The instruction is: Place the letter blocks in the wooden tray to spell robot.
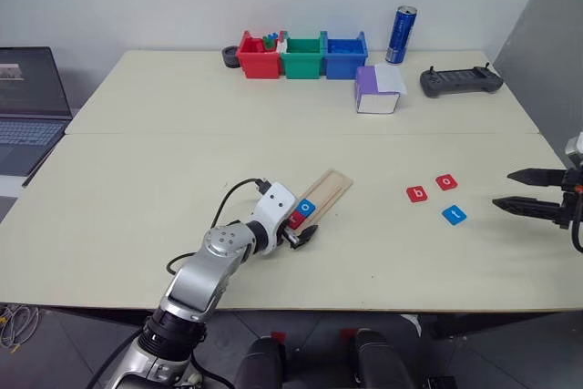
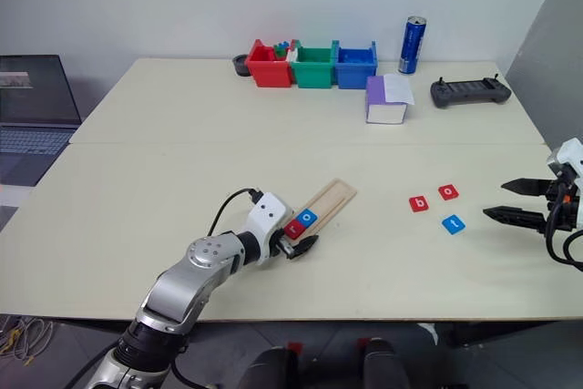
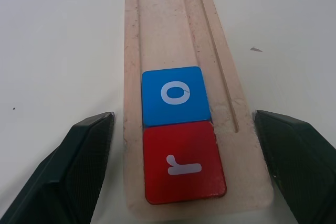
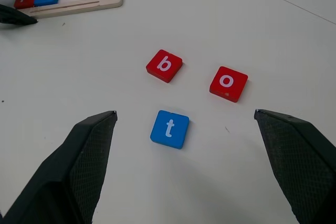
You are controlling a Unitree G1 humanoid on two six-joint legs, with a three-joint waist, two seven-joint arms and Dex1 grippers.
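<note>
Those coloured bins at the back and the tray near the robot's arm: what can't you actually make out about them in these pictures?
- Red bin: small items poke out; too small in the eye views to identify.
- Green bin and blue bin: their walls hide any contents.
- Wooden tray: in the eye views the left gripper covers its near end.
- Laptop: cut off by the picture's edge.

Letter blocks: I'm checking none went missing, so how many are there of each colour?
Red letter blocks: 3 (r, b, o)
Blue letter blocks: 2 (o, t)
Total: 5
</note>
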